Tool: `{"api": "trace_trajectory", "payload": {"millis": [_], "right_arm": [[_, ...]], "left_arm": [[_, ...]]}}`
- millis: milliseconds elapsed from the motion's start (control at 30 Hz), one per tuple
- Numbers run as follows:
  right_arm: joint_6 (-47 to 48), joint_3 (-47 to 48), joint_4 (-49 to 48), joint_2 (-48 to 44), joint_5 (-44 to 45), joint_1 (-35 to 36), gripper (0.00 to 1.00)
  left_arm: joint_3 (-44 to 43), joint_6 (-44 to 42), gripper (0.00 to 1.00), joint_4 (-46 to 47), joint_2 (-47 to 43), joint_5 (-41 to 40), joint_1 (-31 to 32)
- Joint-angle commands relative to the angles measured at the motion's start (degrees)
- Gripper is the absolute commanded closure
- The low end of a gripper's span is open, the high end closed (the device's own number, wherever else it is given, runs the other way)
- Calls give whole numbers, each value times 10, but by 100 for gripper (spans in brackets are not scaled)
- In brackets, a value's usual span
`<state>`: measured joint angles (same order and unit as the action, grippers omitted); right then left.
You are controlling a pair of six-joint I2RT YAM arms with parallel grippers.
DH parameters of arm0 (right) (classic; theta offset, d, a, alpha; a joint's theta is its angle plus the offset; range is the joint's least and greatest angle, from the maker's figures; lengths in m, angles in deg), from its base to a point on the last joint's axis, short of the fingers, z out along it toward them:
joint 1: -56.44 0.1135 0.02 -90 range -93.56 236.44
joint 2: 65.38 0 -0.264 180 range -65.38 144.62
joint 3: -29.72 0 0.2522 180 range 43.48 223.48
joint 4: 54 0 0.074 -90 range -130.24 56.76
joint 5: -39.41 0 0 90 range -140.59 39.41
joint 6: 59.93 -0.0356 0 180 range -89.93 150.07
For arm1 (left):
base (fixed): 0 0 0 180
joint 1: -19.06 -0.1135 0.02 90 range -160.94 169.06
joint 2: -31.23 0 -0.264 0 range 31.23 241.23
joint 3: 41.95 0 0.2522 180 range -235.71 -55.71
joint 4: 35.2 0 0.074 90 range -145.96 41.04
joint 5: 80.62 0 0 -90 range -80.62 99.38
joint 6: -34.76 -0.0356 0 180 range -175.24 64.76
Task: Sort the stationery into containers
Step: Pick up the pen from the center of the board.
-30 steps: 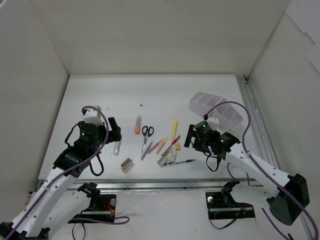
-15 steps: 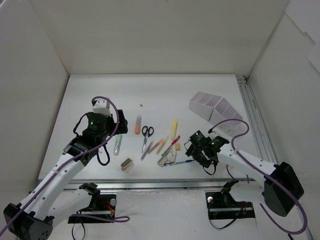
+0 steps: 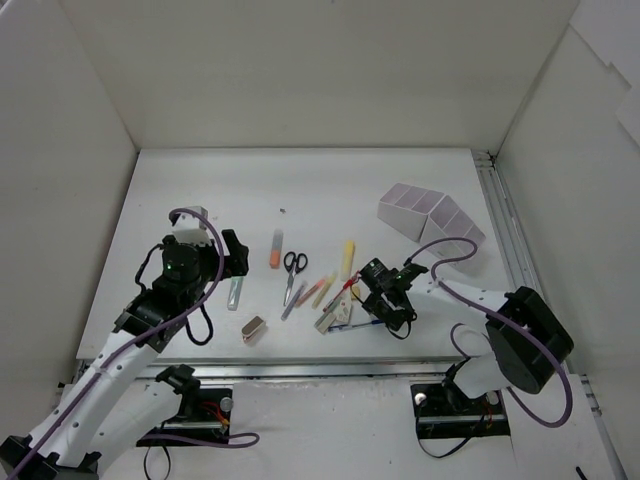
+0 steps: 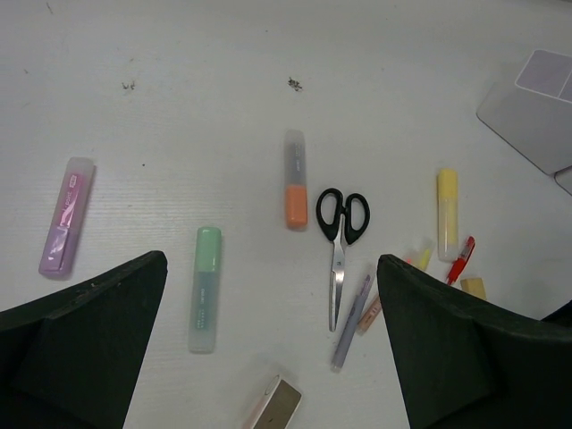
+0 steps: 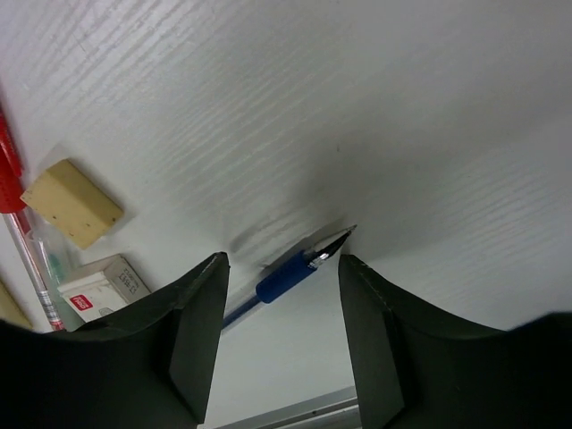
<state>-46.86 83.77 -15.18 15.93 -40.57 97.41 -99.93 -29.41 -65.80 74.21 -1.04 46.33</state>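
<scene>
The stationery lies loose mid-table: black-handled scissors (image 3: pixel 293 268) (image 4: pixel 340 237), an orange marker (image 3: pixel 275 250) (image 4: pixel 295 179), a pale-green marker (image 3: pixel 235 292) (image 4: pixel 205 288), a yellow marker (image 3: pixel 347 258) (image 4: pixel 447 213), a metallic block (image 3: pixel 252 329) (image 4: pixel 277 407) and a blue pen (image 5: pixel 290 273). The white divided tray (image 3: pixel 430 222) stands at the back right. My right gripper (image 3: pixel 385 312) (image 5: pixel 281 264) is open, low over the table, its jaws on either side of the blue pen's tip. My left gripper (image 3: pixel 235 265) (image 4: pixel 271 259) is open and empty above the green marker.
A beige eraser (image 5: pixel 71 204), a white eraser with a red label (image 5: pixel 103 284) and a red pen (image 5: pixel 11 170) lie left of the blue pen. A purple item (image 4: pixel 64 217) lies far left. A purple pen (image 4: pixel 351 320) lies beside the scissors. The table's metal front edge (image 5: pixel 295 413) is close.
My right gripper has moved left and down from near the tray until its jaws straddle the blue pen's tip. My left gripper moved away and came back a little.
</scene>
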Motion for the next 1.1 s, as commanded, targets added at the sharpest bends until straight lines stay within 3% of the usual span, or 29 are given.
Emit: {"api": "trace_trajectory", "payload": {"millis": [0, 133, 433, 633, 800, 933, 1067], "right_arm": [[-16, 25, 5, 24, 37, 0, 52], [-18, 24, 2, 45, 39, 0, 59], [-7, 19, -1, 43, 75, -8, 98], [42, 54, -1, 28, 101, -19, 100], [99, 137, 0, 3, 151, -25, 100], [134, 202, -18, -14, 200, -25, 100], [193, 248, -81, -21, 195, -26, 100]], "left_arm": [[-5, 6, 1, 34, 0, -10, -5], [-7, 8, 1, 28, 7, -14, -5], [5, 21, 1, 6, 0, -25, -5], [6, 15, 0, -5, -5, -17, -5], [6, -22, 1, 22, 7, 97, -5], [19, -67, 0, 114, 35, 344, 3], [14, -96, 1, 164, 112, 448, 39]]}}
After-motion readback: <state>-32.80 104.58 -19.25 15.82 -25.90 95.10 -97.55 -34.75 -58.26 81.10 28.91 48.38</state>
